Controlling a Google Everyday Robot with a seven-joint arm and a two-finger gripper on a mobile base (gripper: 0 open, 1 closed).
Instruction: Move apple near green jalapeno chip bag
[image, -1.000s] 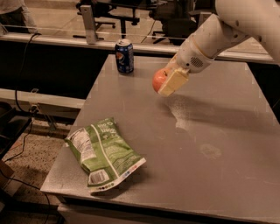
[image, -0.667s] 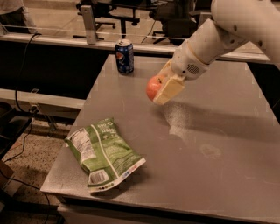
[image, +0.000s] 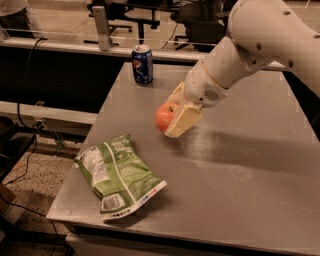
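The orange-red apple (image: 163, 115) is held between the cream fingers of my gripper (image: 172, 116), a little above the grey table (image: 240, 170), left of its middle. The gripper is shut on the apple and hangs from the white arm that comes in from the upper right. The green jalapeno chip bag (image: 118, 175) lies crumpled at the table's front left corner, label side up, below and to the left of the apple with a gap between them.
A blue soda can (image: 142, 63) stands upright at the table's back left. The table's left edge drops to a floor with cables. Office chairs and a rail stand behind the table.
The gripper has carried the apple leftward and toward the front of the table, closer to the chip bag. The bag and can have not moved.
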